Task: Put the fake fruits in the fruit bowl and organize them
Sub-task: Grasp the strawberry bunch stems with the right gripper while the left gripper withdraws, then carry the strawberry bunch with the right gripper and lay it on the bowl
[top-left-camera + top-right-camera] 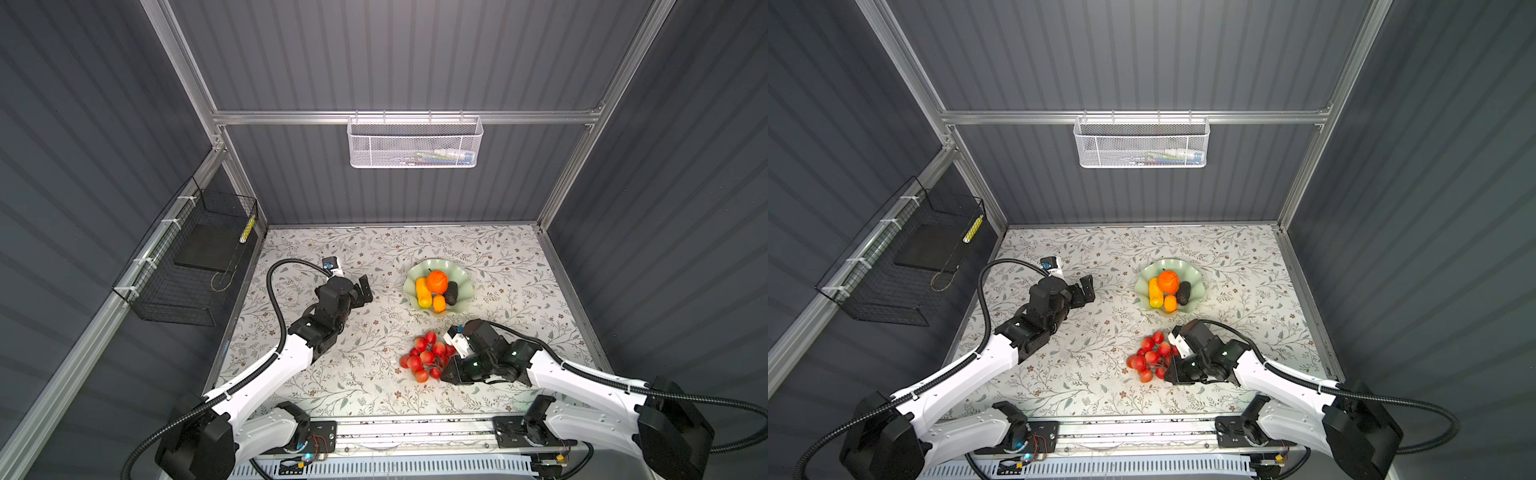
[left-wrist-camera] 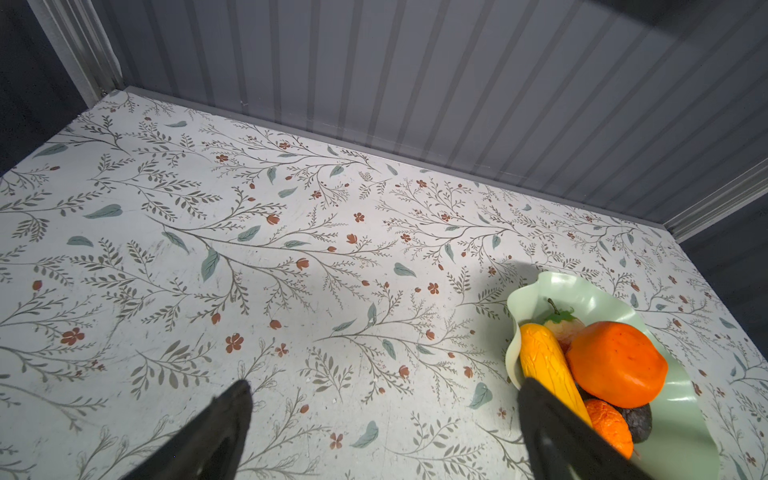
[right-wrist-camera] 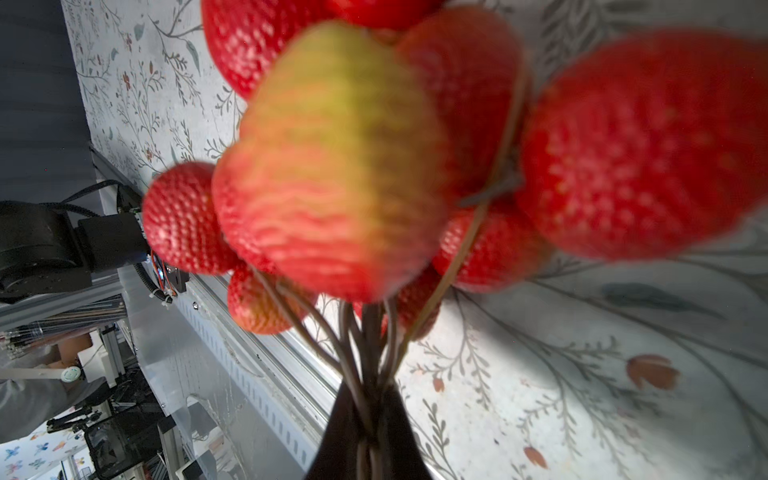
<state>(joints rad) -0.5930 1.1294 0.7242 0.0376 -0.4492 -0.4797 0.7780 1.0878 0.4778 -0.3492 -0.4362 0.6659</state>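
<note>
Jaws of R gripper (image 3: 368,415) clamped shut on berry cluster (image 1: 426,357) by its stems. Fruit bowl (image 1: 436,263) just up-frame of cluster. L gripper (image 2: 386,386) wide open, empty, farther off.

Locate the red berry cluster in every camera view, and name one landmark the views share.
In a top view: berry cluster lower middle, just under the fruit bowl.
In a top view: lower middle again.
Left wrist: not in it.
Right wrist: fills the frame, stems in the right gripper.
Shared landmark: the floral tabletop.
</note>
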